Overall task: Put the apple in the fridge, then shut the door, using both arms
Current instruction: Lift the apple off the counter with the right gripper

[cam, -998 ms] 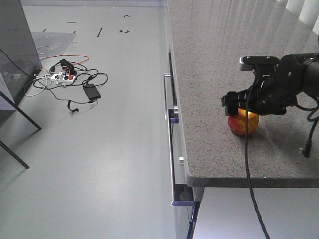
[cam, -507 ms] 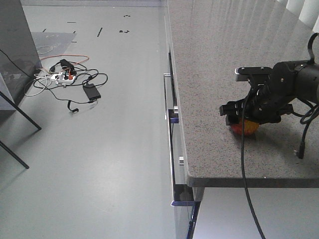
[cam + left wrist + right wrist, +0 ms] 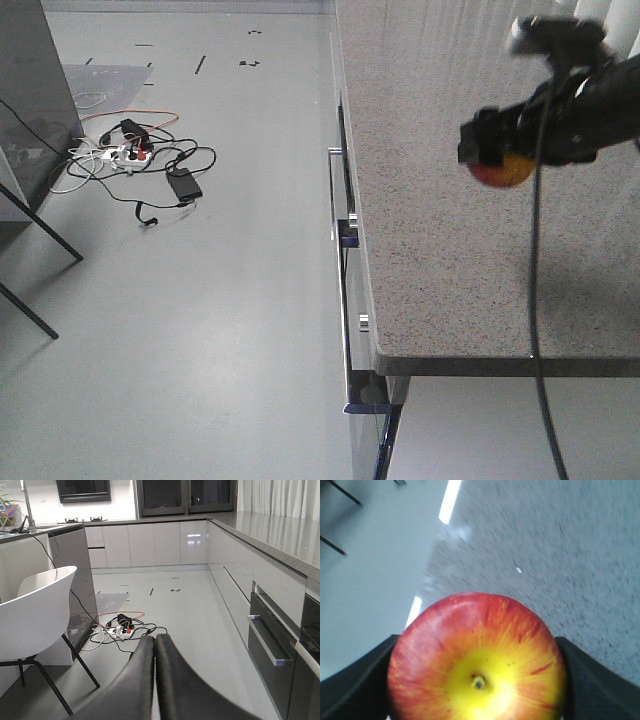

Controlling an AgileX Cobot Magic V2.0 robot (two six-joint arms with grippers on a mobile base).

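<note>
The apple (image 3: pixel 503 172), red with yellow streaks, hangs above the speckled grey counter (image 3: pixel 440 260) with my right gripper (image 3: pixel 500 158) shut on it. In the right wrist view the apple (image 3: pixel 477 660) fills the space between the two black fingers (image 3: pixel 355 685), its stem dimple facing the camera. A thin black cable trails down from that arm. My left gripper (image 3: pixel 155 640) is shut on nothing, fingers pressed together, pointing over the floor away from the counter. The fridge and its door are out of view.
Drawer fronts with metal handles (image 3: pixel 345 230) run below the counter's left edge. A tangle of cables and a power strip (image 3: pixel 140 160) lies on the floor. A white chair (image 3: pixel 35 610) and a dark grey island (image 3: pixel 72 575) stand at the left.
My right gripper came down round the apple on the counter, shut on it, and lifted it up and toward the back right. Nothing else in this view has moved.
</note>
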